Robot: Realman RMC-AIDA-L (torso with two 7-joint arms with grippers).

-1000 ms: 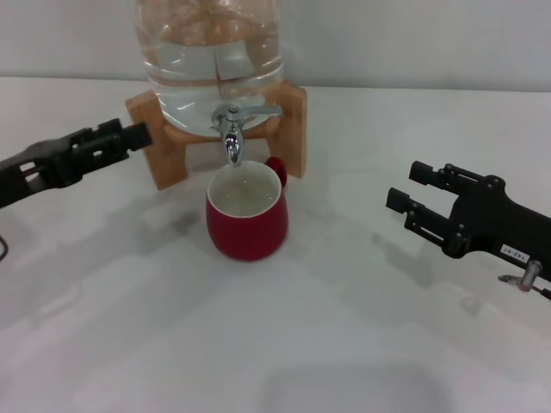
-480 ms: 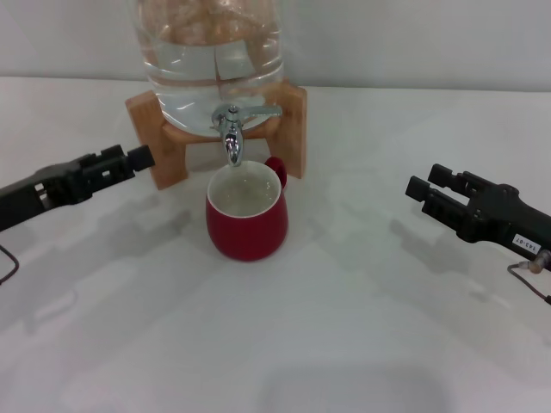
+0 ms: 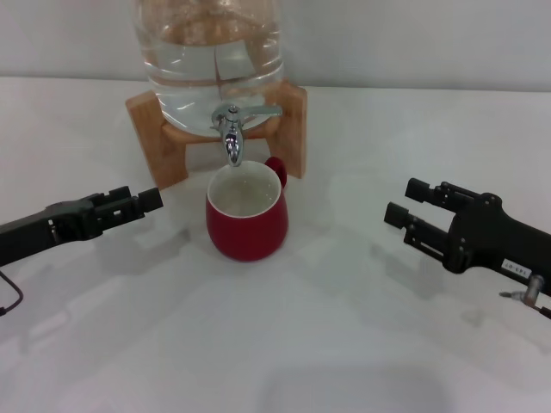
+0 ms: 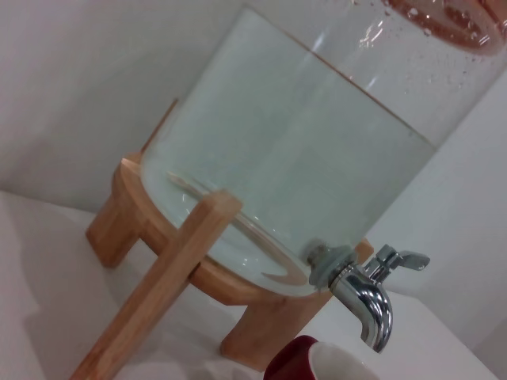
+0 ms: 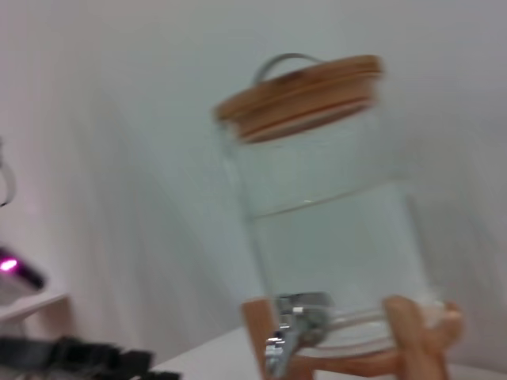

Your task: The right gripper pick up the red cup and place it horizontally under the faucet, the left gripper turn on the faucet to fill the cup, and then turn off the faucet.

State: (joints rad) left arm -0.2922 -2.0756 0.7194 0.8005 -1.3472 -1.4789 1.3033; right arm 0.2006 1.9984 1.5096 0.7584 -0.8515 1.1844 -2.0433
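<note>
Red cup [image 3: 246, 215]: It stands upright on the white worktop [image 3: 284, 344], right under the tap, so water can drop straight in. Its little handle points back toward the wooden stand [image 3: 293, 129]. I think it has water in it, but I cannot be sure.

Faucet [image 3: 232, 129]: It is shiny and sits at the bottom of the big clear water jar [image 3: 211, 52]. The spout points down at the cup. The flat lever sticks out to one side. I see no water running, so my guess is that the tap is off and the job is nearly done.

My right gripper [image 3: 405, 202]: It hovers over the worktop, well apart from the cup, on the right side. Its jaws are spread apart and hold nothing. The cup needs no holding, because it stands by itself.

My left gripper [image 3: 145, 200]: It is low over the worktop, to the left of the cup and near it, but not touching. It is away from the tap lever. Its jaws are apart. It holds nothing that I can see.

Jar lid [image 5: 301, 95]: It is made of wood and sits on top of the jar, with a wire loop above it.

Writing: There is a small white label [image 3: 516, 268] on my right gripper. The letters are too tiny to read. I see no brand name on the jar or the cup.
</note>
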